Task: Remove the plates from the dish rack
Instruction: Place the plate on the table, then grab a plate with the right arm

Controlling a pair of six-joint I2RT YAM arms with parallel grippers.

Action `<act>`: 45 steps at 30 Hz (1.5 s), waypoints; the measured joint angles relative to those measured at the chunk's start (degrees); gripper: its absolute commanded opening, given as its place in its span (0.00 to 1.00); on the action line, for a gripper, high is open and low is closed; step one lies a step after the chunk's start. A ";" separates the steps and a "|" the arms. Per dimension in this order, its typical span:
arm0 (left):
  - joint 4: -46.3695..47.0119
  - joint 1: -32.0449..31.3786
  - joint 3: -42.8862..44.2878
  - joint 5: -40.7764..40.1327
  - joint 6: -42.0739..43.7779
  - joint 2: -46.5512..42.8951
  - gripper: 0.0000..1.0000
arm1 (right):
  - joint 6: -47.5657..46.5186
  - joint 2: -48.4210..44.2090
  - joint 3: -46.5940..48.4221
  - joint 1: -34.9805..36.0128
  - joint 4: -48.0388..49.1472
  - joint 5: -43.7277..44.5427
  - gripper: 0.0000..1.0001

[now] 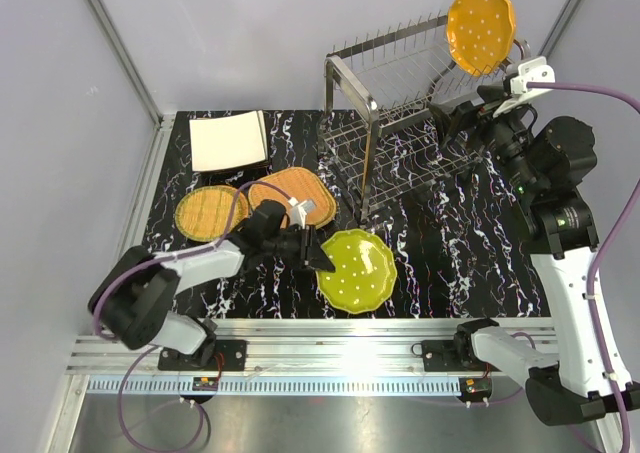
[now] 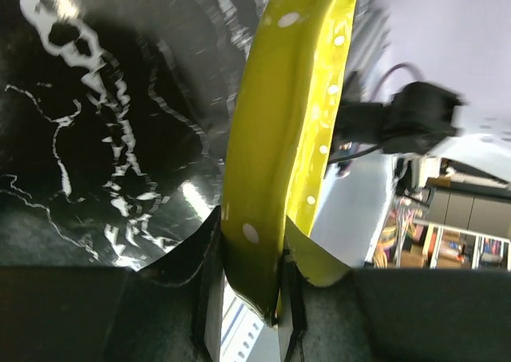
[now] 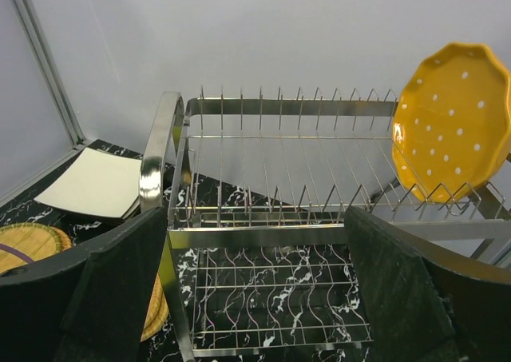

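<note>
The silver dish rack (image 1: 400, 133) stands at the back right; in the right wrist view (image 3: 263, 218) it fills the middle. An orange dotted scalloped plate (image 1: 481, 27) stands upright at the right end of its top tier, also in the right wrist view (image 3: 455, 122). My left gripper (image 1: 318, 256) is shut on the rim of a green dotted scalloped plate (image 1: 357, 270), seen edge-on in the left wrist view (image 2: 279, 138), over the table front. My right gripper (image 1: 452, 123) is open and empty beside the rack, below the orange plate.
Cream square plates (image 1: 229, 140) are stacked at the back left. A round woven plate (image 1: 207, 212) and a rounded-square woven plate (image 1: 290, 193) lie on the black marble table (image 1: 450, 253) left of the rack. Grey walls close in the back and sides.
</note>
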 measured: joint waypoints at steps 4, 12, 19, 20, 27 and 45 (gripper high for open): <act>0.28 -2.64 2.91 -0.68 1.14 8.55 0.00 | 0.50 -0.48 -0.90 -0.48 0.07 0.00 1.00; 2.47 -5.03 6.03 -3.17 1.60 16.13 0.09 | 1.29 -1.40 -2.64 -0.92 0.09 -0.02 1.00; 3.91 -5.46 7.13 -4.59 0.96 17.70 0.57 | 1.70 -2.03 -3.52 -1.03 0.09 -0.04 1.00; 3.91 -5.55 7.26 -5.38 1.18 17.70 0.75 | 1.68 -2.08 -3.50 -1.05 0.09 -0.04 1.00; -0.33 -5.64 7.34 -13.73 4.24 12.72 0.99 | 1.64 -2.12 -3.45 -1.18 -0.02 -0.20 1.00; -22.14 -5.66 14.16 -43.43 16.68 -13.11 0.99 | 0.13 13.18 18.78 -7.17 -8.11 0.09 1.00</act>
